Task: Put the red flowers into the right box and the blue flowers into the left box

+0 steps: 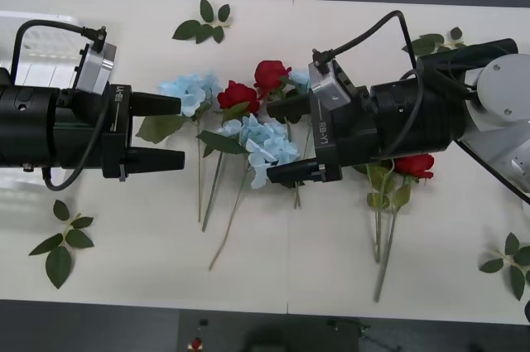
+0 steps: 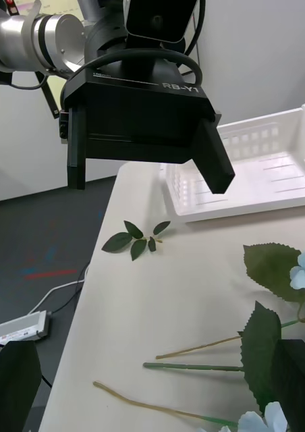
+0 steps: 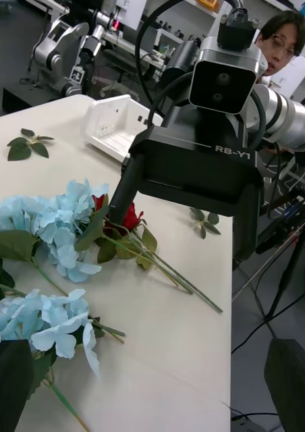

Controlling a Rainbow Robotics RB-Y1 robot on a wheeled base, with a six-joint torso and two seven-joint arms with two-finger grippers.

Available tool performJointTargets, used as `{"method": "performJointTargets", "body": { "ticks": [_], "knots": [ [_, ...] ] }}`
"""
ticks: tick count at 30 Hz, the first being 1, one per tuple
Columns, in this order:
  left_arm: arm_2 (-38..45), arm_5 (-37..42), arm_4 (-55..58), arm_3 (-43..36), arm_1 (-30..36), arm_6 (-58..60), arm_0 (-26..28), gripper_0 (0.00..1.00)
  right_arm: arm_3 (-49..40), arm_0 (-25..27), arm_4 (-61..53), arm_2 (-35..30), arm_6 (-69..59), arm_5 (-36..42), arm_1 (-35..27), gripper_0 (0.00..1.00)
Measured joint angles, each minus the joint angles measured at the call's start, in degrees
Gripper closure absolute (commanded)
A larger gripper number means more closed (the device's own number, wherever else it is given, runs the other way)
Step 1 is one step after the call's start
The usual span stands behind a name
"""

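L pincer [image 1: 183, 132] and R pincer [image 1: 277, 141] are hovering released, facing each other across the flower pile at desk [image 1: 331, 269] ctr. Red flowers [image 1: 238, 95] and blue flowers [image 1: 267, 141] are lying between them, ungrasped. Left box [image 1: 33, 58] is waiting behind L arm.

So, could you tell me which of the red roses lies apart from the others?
The red rose lying by the right gripper's arm, on the robot's right; the other two red roses sit together among the blue flowers.
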Motion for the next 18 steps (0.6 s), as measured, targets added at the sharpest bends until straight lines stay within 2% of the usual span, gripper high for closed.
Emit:
{"method": "performJointTargets", "body": {
  "ticks": [6, 12, 14, 18],
  "knots": [
    [0.0, 0.0, 0.01, 0.0, 0.0, 0.0, 0.0, 0.0, 1.42, 2.96, -0.01, 1.28, 0.0, 0.35, 0.03, 0.0],
    [0.0, 0.0, 0.01, 0.0, 0.0, 0.0, 0.0, 0.0, 1.47, 2.76, -2.34, -2.26, -1.67, 6.17, -0.72, 0.0],
    [0.0, 0.0, 0.01, 0.0, 0.0, 0.0, 0.0, 0.0, 1.47, 2.28, -3.39, -3.64, -11.61, 10.48, -2.54, 0.0],
    [-0.91, 0.0, 0.17, 0.21, -0.34, 0.0, 0.45, 0.0, 1.46, 1.55, -3.49, -6.99, -48.01, 17.43, -8.16, 0.0]
  ]
}}
